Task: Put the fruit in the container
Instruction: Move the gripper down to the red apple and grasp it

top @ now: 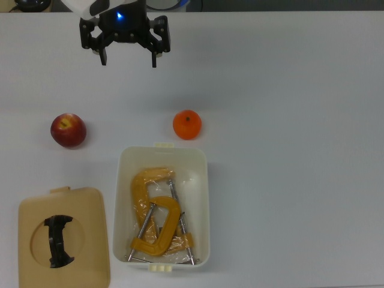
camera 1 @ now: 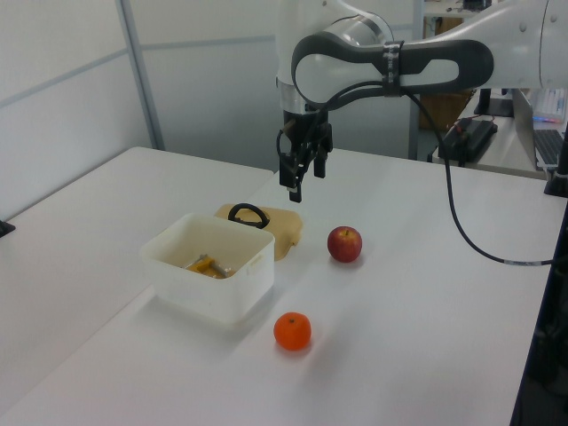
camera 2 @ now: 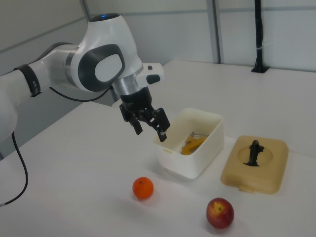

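Right now you have both fruits out on the white table [top: 300, 90], neither one inside the container [top: 204, 180]. Your apple [top: 68, 130] is dark red with a yellowish patch near its stem, round and sitting stem-up; in the top view it lies toward the top view's left, well apart from the tub and above the lid [top: 90, 240]. Your orange [top: 187, 125] is bright, evenly coloured and a little smaller, resting just beside the tub's short end, close to the small tan tab there. You can see the container is a cream-white rectangular tub with rounded corners, and it already holds two yellow metal clamps [top: 157, 216] lying crossed over one another on its floor. The flat tan lid with its black handle [top: 59, 240] lies on the table beside the tub, at the top view's lower left.

Your gripper [top: 129, 60] hangs in the air, pointing down at the bare table, with nothing between its fingers and the two black fingers spread apart. In the top view it sits near the upper edge, between the apple and the orange but well clear of both. In the right view the white arm [camera 2: 98, 64] bends in from the right view's left, the wrist tilted slightly
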Robot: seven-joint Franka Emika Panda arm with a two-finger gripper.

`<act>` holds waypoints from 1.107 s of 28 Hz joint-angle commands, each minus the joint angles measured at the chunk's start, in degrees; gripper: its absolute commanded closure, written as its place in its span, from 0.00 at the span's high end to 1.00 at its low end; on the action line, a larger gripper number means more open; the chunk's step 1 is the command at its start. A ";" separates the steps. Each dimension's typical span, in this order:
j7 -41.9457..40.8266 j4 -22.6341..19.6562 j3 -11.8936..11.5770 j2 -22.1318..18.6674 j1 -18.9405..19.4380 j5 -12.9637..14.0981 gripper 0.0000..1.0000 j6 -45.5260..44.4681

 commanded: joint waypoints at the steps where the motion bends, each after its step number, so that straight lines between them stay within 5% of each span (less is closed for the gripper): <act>1: -2.35 -4.53 -3.21 -0.28 -0.27 1.01 1.00 2.39; 16: -5.26 -14.66 -12.02 0.78 0.34 0.13 1.00 15.06; 24: -5.26 -16.16 -13.87 4.21 0.34 -0.14 1.00 21.58; 31: -5.26 -19.14 -18.35 5.70 4.38 -1.54 1.00 26.66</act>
